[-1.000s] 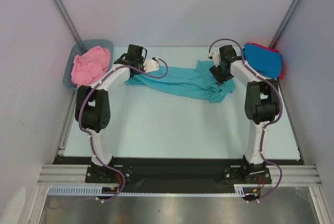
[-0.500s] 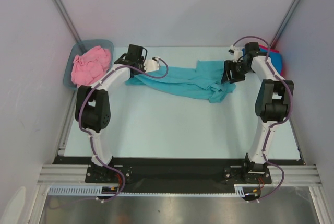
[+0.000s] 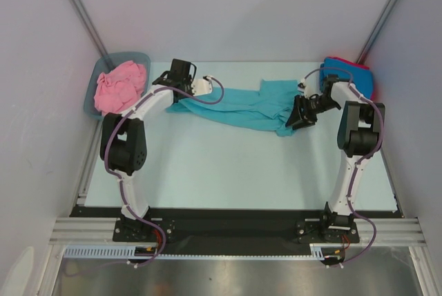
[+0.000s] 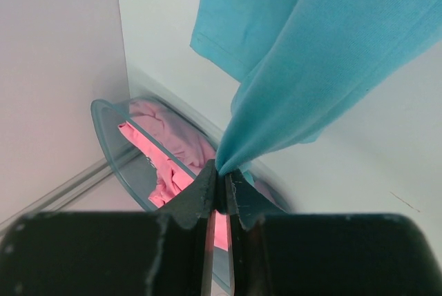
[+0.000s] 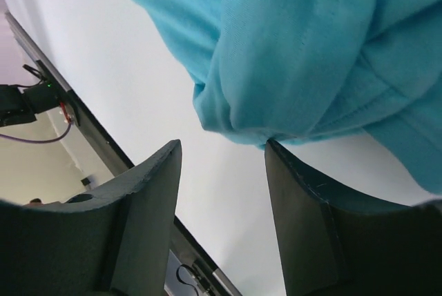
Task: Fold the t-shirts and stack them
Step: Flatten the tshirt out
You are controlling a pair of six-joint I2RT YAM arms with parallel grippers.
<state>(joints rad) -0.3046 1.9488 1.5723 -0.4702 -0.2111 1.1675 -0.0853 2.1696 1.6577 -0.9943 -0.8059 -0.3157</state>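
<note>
The left pincer (image 4: 221, 180) is pressed together on a thin edge of the teal shirt (image 3: 238, 106). In the left wrist view the cloth comes out from between the two fingertips and fans away from them. Beyond the tips that view shows the tub (image 4: 110, 144) and the pink shirt (image 4: 173, 151) lying in it.

The right pincer (image 5: 222, 148) stands spread, with a clear gap between its fingers. A rounded, bunched fold of the teal shirt sits just past the tips and across the gap. The right-hand finger (image 5: 297, 192) touches the lower edge of that fold, or is right at it. The left-hand finger (image 5: 148, 199) is apart from the cloth, over the bare surface (image 5: 138, 68). Nothing is clamped between them.

From above, the teal shirt lies on the far half of the surface (image 3: 228, 165), drawn into a long band. Its long axis runs left to right and slants a little nearer toward the right. Its left end is at the left pincer, near the tub (image 3: 93, 99). Its right end is wider and crumpled, beside the right pincer. The pink shirt (image 3: 121, 83) is heaped in the tub at the far left corner. The blue shirt (image 3: 349, 79) lies on the red shirt (image 3: 371, 89) at the far right corner, well apart from the pink one.
</note>
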